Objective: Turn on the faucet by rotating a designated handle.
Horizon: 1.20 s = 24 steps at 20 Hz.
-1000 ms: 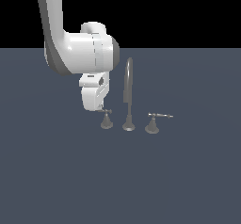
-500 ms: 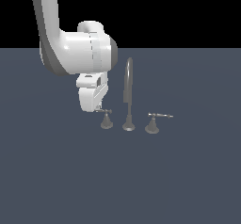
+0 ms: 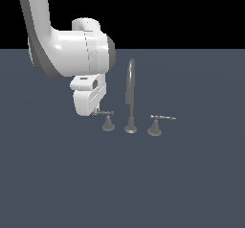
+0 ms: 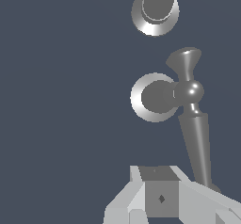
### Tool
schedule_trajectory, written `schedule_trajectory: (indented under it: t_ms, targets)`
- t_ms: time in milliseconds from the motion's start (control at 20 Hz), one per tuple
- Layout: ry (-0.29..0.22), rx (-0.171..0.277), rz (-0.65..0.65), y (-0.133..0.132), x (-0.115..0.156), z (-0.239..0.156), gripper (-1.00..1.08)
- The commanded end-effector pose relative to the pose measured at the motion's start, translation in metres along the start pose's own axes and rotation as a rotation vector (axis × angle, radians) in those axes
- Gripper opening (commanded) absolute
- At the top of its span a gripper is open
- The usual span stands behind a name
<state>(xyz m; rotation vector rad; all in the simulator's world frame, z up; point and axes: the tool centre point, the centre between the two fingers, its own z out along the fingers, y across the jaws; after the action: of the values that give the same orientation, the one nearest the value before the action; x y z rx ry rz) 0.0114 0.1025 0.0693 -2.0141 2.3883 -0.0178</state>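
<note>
The faucet's arched spout [image 3: 130, 95] stands between two lever handles. The designated handle [image 3: 108, 121] is the one on the exterior view's left, with the narrower cone base and a thin lever [image 3: 105, 112]. My gripper [image 3: 97, 110] is at the free end of that lever, low over the surface. In the wrist view the lever [image 4: 196, 133] runs from its cone base [image 4: 153, 97] down past the side of my fingertips [image 4: 160, 198], right against them. The fingers look shut with nothing between them. The spout's foot [image 4: 155, 13] lies beyond.
The twin handle [image 3: 155, 125] with the wider cone base stands on the exterior view's right of the spout, its lever [image 3: 164, 118] pointing right. The dark grey floor [image 3: 119, 184] spreads all round. My white arm [image 3: 72, 50] rises above the left handle.
My hand has shifted a little toward the exterior view's left and slightly lower beside the left lever. The faucet parts look much the same.
</note>
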Motion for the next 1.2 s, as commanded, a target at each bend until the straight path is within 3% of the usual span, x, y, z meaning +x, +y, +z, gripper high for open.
schedule_trajectory:
  t_ms: [0,600,700,1150]
  targets:
    - [0.001,-0.008,-0.007,0.009,-0.002,0.002,-1.0]
    - [0.005,-0.019,-0.009,0.051,0.011,0.003,-1.0]
    - [-0.003,-0.007,-0.016,0.044,0.003,0.001,-1.0]
    - [0.003,-0.016,-0.011,0.063,0.038,0.002,-1.0]
